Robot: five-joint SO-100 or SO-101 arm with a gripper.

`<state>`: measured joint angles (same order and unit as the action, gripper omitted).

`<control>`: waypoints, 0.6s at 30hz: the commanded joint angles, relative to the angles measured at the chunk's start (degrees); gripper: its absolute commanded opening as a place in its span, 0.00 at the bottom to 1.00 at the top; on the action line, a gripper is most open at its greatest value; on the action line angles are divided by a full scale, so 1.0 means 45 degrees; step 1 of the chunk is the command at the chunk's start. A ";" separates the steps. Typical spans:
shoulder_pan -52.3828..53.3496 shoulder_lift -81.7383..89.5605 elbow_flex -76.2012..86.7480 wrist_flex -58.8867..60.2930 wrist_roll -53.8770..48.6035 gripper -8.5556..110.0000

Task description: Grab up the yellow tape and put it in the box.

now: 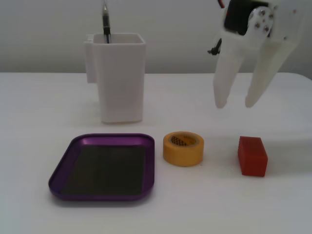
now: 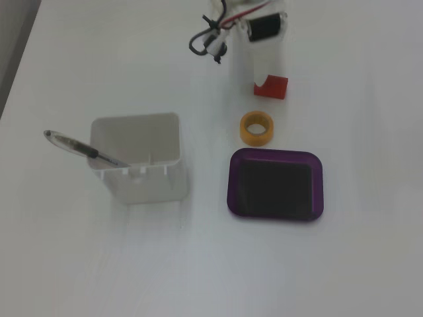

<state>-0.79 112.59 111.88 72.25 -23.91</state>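
The yellow tape (image 1: 183, 154) lies flat on the white table, hollow core up, just right of the box (image 1: 113, 139), a shallow purple tray with a dark floor and nothing in it. My gripper (image 1: 235, 103) hangs open and empty above the table, behind and to the right of the tape, its white fingers pointing down. In the fixed view from above, the tape (image 2: 245, 129) sits between the box (image 2: 231, 191) and the gripper (image 2: 256, 74), which hovers by the red block.
A red rectangular block (image 1: 252, 155) lies right of the tape, also seen from above (image 2: 272, 86). A tall white container (image 1: 121, 78) holding a pen (image 2: 86, 150) stands behind the box. Cables (image 2: 208, 39) hang at the arm.
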 commanded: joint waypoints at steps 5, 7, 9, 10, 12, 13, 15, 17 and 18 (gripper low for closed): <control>-0.0078 -0.2617 -0.2227 -0.0059 0.0059 0.20; 0.0000 -0.2930 -0.2285 -0.0547 0.0059 0.20; 0.0039 -0.3164 -0.2285 -0.0918 0.0156 0.20; 0.0039 -0.3262 -0.2285 -0.1055 0.0391 0.20; 0.0020 -0.3379 -0.2285 -0.1348 0.0723 0.20; 0.0000 -0.3438 -0.2285 -0.1465 0.0762 0.20; -0.0020 -0.3555 -0.2285 -0.1660 0.0762 0.20; 0.0039 -0.3711 -0.2285 -0.1855 0.0762 0.20; 0.0039 -0.3789 -0.2285 -0.1953 0.0762 0.20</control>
<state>-0.97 95.54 103.80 64.86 -20.92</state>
